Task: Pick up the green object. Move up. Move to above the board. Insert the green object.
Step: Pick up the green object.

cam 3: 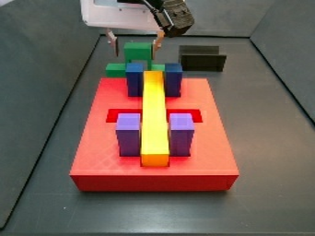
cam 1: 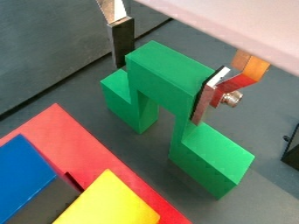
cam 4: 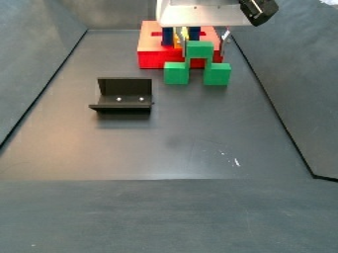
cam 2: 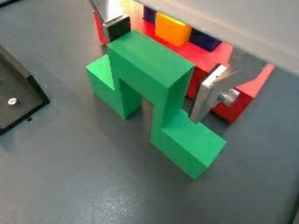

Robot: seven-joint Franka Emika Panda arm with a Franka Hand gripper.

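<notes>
The green object stands on the dark floor just behind the far end of the red board. It is a raised cube with lower arms. My gripper is down over the raised cube, with one open finger on each side and not yet gripping it. Both wrist views show this. In a side view the gripper hangs over the green object beyond the board. Another side view shows the object resting on the floor under the gripper.
The board carries a long yellow bar with blue blocks and purple blocks beside it. The dark fixture stands on the floor apart from the board; it also shows in another side view.
</notes>
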